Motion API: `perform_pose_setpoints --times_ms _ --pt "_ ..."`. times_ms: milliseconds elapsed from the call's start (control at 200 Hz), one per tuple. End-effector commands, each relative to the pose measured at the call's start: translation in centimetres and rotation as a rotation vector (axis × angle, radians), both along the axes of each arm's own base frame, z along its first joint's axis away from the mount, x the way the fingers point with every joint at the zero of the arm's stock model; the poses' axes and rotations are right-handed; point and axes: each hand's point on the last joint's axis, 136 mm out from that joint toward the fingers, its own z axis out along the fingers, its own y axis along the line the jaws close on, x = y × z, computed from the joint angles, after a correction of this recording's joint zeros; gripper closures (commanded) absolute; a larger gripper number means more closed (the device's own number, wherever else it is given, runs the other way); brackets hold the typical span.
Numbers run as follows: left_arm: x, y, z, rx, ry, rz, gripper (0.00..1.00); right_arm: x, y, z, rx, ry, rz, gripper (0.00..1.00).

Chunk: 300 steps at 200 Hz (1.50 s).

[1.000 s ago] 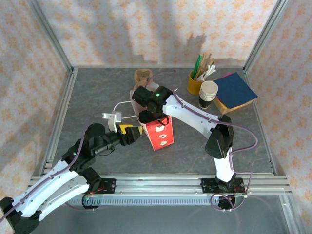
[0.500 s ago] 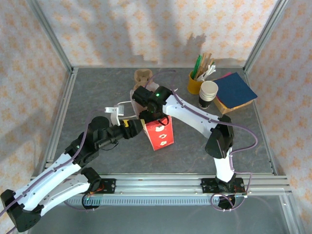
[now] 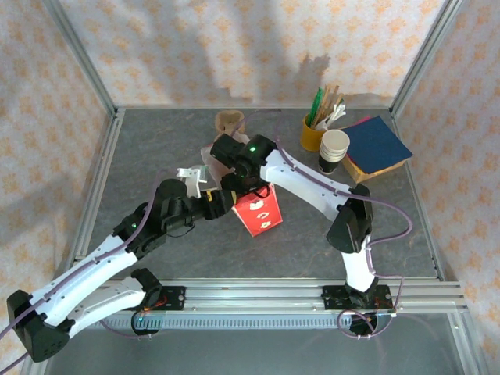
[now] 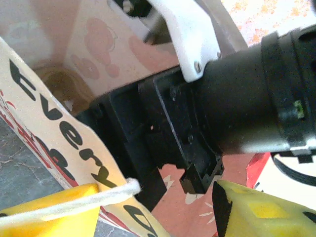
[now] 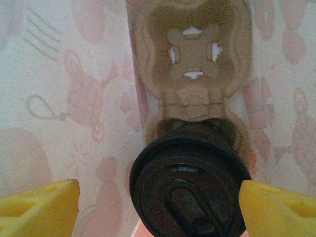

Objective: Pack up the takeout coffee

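Observation:
The takeout coffee (image 5: 190,190) shows its round black lid from above. It stands in a brown cardboard cup carrier (image 5: 192,64) at the bottom of the red and white paper bag (image 3: 262,215). My right gripper (image 5: 158,210) is down inside the bag, open, one yellow finger on each side of the lid. The left finger stands clear of the lid; the right fingertip (image 5: 276,207) is right at the lid's rim. My left gripper (image 4: 153,212) is partly closed at the bag's upper left edge (image 4: 54,128), with the bag's white string handle (image 4: 74,202) lying across one finger.
A yellow cup of sticks and straws (image 3: 314,131), a stack of white cups (image 3: 333,148) and a blue pad (image 3: 376,144) stand at the back right. A brown cardboard piece (image 3: 228,121) lies behind the bag. Metal frame rails border the table.
My left arm has moved forward and right to the bag's edge, its jaws narrowing. The bag has tipped slightly. The right arm stays in the bag.

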Motion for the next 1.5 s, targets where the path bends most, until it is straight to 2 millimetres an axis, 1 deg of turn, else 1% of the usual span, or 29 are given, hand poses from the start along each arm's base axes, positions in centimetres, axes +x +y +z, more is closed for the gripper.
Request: perform_pose_setpoints --times_ms 0,315,465,541,611,691,811,911,961,1036,1131,1206,1301,1496 --pt "0.0 0.0 0.8 0.027 -0.023 -0.009 0.39 0.6 -0.1 0.6 -0.013 -0.016 0.003 0.17" --pt "-0.2 0.1 3.0 -0.004 -0.06 -0.011 0.39 0.7 -0.2 0.4 -0.012 -0.016 0.005 0.17" --pt "-0.3 1.2 4.0 0.03 -0.062 0.028 0.37 0.7 -0.5 0.3 -0.015 -0.014 0.0 0.17" --pt "-0.2 2.0 4.1 0.052 -0.047 0.069 0.36 0.8 -0.6 0.3 -0.012 -0.016 -0.003 0.17" --pt "0.0 2.3 4.2 0.05 -0.033 0.094 0.36 0.9 -0.5 0.6 -0.001 -0.021 -0.005 0.17" --pt "0.2 2.4 3.8 0.043 -0.011 0.116 0.38 0.9 -0.4 0.7 0.004 -0.023 -0.005 0.17" --pt "0.8 3.2 2.9 0.063 0.026 0.184 0.4 0.7 -0.5 0.5 -0.001 -0.017 -0.003 0.17" --pt "1.1 3.6 2.8 0.076 0.036 0.216 0.41 0.7 -0.6 0.4 -0.003 -0.015 -0.003 0.17" --pt "1.3 3.8 2.7 0.082 0.041 0.233 0.43 0.7 -0.6 0.4 -0.002 -0.017 -0.004 0.17" --pt "1.6 3.5 2.8 0.08 0.045 0.233 0.45 0.8 -0.6 0.5 0.002 -0.019 -0.005 0.17" --pt "2.0 3.2 2.4 0.094 0.061 0.233 0.5 0.8 -0.6 0.5 0.002 -0.02 -0.007 0.17" --pt "2.3 2.9 2.1 0.104 0.07 0.227 0.57 0.7 -0.6 0.5 0.0 -0.018 -0.006 0.17" --pt "2.5 2.5 2.4 0.104 0.069 0.217 0.71 0.7 -0.6 0.6 0.006 -0.02 -0.009 0.17" --pt "2.6 2.1 3.4 0.093 0.057 0.201 0.8 0.9 -0.4 1.0 0.013 -0.027 -0.011 0.17"
